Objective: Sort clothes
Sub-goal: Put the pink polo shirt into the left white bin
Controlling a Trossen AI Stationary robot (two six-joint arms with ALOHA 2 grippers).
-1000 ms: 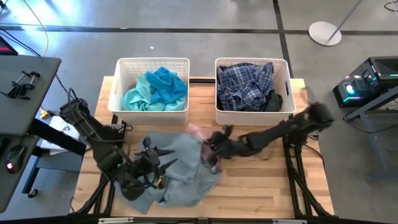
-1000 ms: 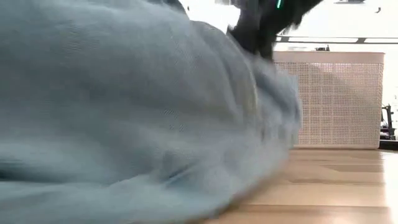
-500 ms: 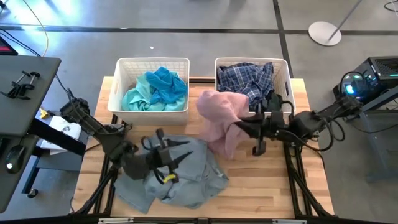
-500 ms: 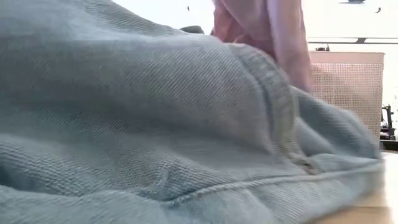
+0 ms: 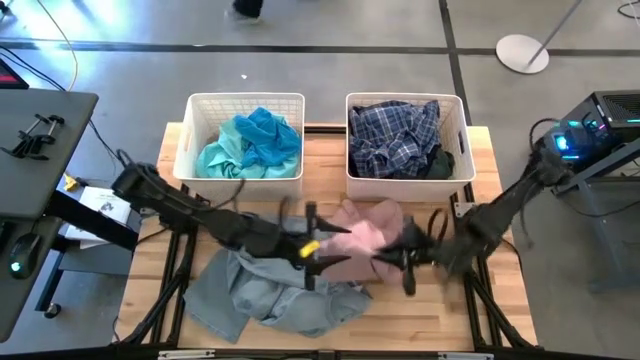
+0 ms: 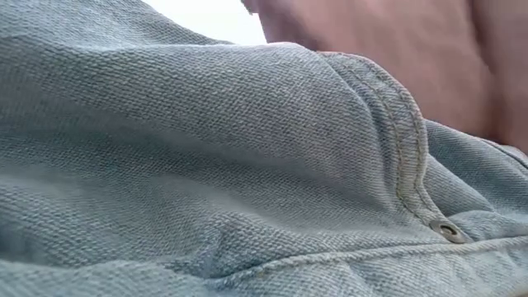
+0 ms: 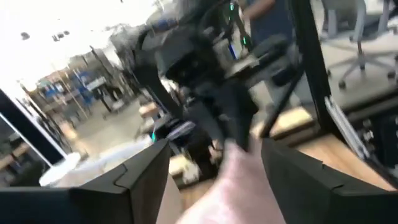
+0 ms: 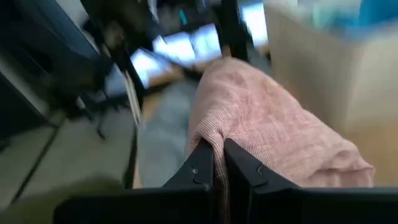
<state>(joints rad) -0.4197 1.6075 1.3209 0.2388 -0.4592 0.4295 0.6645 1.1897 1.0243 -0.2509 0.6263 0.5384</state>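
A pale pink garment [image 5: 362,235] is bunched at the table's middle, between my two grippers. It also shows in the low view [image 6: 396,58]. My right gripper [image 5: 388,258] comes from the right and is shut on it. My left gripper [image 5: 322,246] reaches in from the left and is open. Its fingers [image 7: 146,171] stand on either side of the pink cloth [image 7: 233,183]. A grey-blue denim garment [image 5: 270,292] lies crumpled on the near left of the table and fills the low view [image 6: 206,165]. My left gripper has the pink cloth between its open fingers; whether it touches the cloth, I cannot tell. My right gripper pinches a fold of the pink garment [image 8: 214,140] between its two fingers [image 8: 200,167]. It comes about level from the table's right side. The cloth bunches away from the fingers toward the left gripper.
Two white slatted baskets stand at the far edge. The left one [image 5: 200,165] holds teal clothes [image 5: 250,140]; the right one [image 5: 355,185] holds a navy-white plaid garment [image 5: 395,135] and something black [image 5: 440,162]. Bare wood shows at the table's near right [image 5: 430,310].
My right gripper has pulled the pink garment out from the denim, lifted it toward the right basket, then brought it down toward the near edge. My left gripper has moved off the denim toward the table's right, up to the pink garment. The denim has stayed on the table.
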